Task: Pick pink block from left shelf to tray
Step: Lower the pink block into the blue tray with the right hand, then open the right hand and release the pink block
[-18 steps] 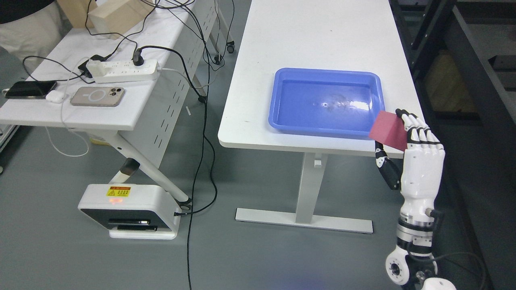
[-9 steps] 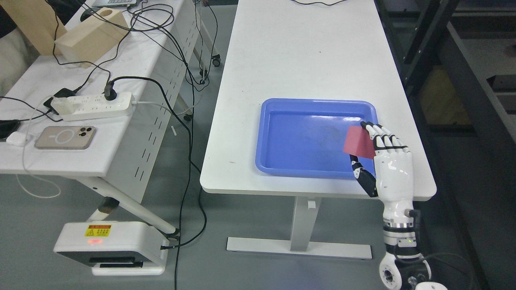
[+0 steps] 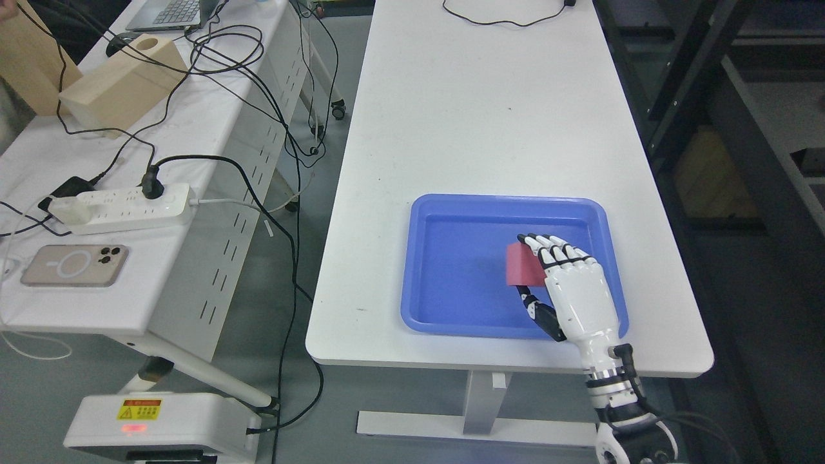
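The white right robot hand [image 3: 567,290] rises from the lower right edge, palm turned left, reaching over the blue plastic tray [image 3: 451,316]. Its fingers [image 3: 555,250] and thumb are closed around the pink square block [image 3: 523,265], inside the tray's right half.

one head camera, looking steeply down from above my robot

i see from standing height over the near edge of the white table [image 3: 490,116], facing forward along its length; the blue tray [image 3: 445,322] sits close below, the side desk [image 3: 193,142] fills the left, dark shelving [image 3: 728,129] the right.
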{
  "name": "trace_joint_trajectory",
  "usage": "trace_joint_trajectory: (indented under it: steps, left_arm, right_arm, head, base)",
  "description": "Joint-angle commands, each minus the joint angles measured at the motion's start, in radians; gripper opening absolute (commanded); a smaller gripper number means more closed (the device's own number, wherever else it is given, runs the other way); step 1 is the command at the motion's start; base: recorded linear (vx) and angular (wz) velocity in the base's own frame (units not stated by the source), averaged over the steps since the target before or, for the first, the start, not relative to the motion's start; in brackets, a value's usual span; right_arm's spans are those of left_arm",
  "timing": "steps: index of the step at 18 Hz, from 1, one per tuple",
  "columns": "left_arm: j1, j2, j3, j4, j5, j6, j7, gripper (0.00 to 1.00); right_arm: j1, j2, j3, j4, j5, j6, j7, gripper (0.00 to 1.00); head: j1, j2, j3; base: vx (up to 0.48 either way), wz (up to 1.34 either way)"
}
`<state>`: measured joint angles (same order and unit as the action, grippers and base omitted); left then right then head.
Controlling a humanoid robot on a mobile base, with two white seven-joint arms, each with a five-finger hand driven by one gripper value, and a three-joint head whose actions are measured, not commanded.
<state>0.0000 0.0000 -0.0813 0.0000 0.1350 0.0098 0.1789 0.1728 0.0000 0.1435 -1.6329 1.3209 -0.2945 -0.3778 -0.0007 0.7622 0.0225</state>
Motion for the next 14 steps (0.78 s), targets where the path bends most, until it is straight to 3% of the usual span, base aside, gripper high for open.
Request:
trace_joint_trajectory:
  steps: [1, 4, 9, 14]
  left_arm:
    - [-0.029, 0.017, 0.000, -0.017, 0.000, -0.001, 0.001, 1.00]
    - [-0.029, 0.017, 0.000, -0.017, 0.000, -0.001, 0.001, 1.00]
    - [-0.029, 0.017, 0.000, -0.017, 0.000, -0.001, 0.001, 1.00]
    - [-0.031, 0.017, 0.000, -0.017, 0.000, -0.001, 0.001, 1.00]
  right_arm:
    - [0.005, -0.017, 0.025, 0.001, 0.012, -0.002, 0.037, 0.14]
    - [0.007, -0.017, 0.024, 0.001, -0.006, 0.000, 0.037, 0.26]
    - [0.007, -0.017, 0.008, 0.002, -0.116, 0.029, 0.051, 0.62]
    - [0.007, -0.017, -0.004, 0.002, -0.181, 0.037, 0.091, 0.78]
  head:
    - [0.0000, 0.000, 0.000]
    - [0.0000, 0.000, 0.000]
    - [0.0000, 0.000, 0.000]
    - [0.0000, 0.000, 0.000]
  base:
    - [0.116, 0.00]
    - [0.111, 0.02]
    - [0.074, 0.02]
    - [0.025, 0.00]
